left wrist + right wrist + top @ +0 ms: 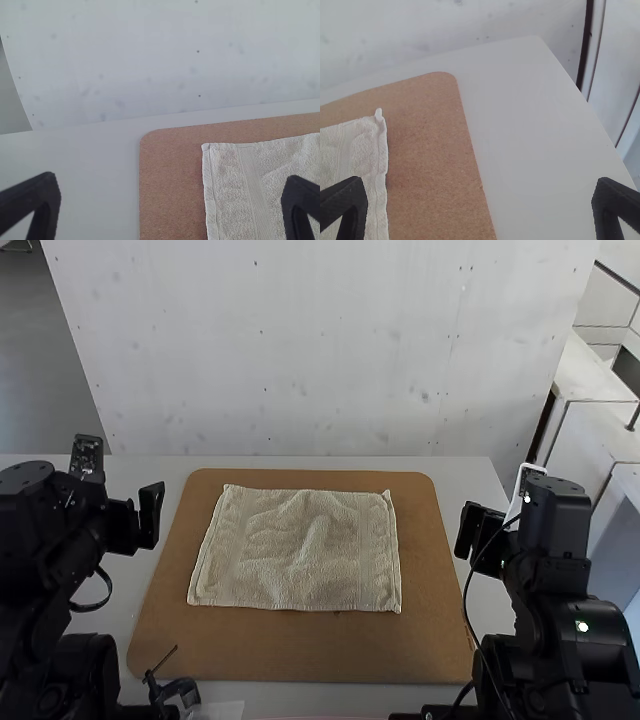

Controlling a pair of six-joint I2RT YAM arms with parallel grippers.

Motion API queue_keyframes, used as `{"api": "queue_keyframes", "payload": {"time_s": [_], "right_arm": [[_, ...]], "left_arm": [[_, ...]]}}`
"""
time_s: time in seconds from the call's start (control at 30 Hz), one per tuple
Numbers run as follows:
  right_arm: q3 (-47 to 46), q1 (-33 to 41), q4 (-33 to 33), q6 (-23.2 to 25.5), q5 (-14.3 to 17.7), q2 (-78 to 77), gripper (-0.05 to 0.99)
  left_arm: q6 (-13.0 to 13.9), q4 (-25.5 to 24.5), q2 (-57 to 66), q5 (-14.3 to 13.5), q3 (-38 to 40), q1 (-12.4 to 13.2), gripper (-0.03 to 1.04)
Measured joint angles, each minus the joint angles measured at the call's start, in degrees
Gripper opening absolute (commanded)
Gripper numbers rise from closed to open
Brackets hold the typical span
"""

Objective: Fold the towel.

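High view, your beige terry towel [300, 550] lies spread on the brown rounded board [290, 650], likely for folding room; left wrist, your black tapered left pincer [170, 179] gapes empty; right wrist, your black tapered right pincer [480, 182] gapes too, presumably grip-ready.

Evenly bright, diffuse light, soft shading on the towel [300, 558]; white specks on the right arm [553, 530]

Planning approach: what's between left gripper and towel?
Between the left gripper and the towel, a stretch of tabletop, then a strip of brown board, in the high view.
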Motion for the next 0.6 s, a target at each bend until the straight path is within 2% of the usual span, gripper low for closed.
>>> {"api": "queue_keyframes", "payload": {"time_s": [0.13, 0.3, 0.6], "right_arm": [[-0.4, 0.0, 3.9, -0.8, 0.1, 0.0, 0.96], [-0.4, 0.0, 4.0, -1.2, 0.1, 0.0, 0.96], [-0.4, 0.0, 4.0, -1.5, 0.1, 0.0, 0.96]], "left_arm": [[0.0, 1.6, 0.0, -1.5, 0.0, -0.3, 0.98], [0.0, 1.6, 0.0, -2.6, 0.0, -0.4, 0.98], [0.0, 1.6, 0.0, -2.9, 0.0, -0.4, 0.98]]}}
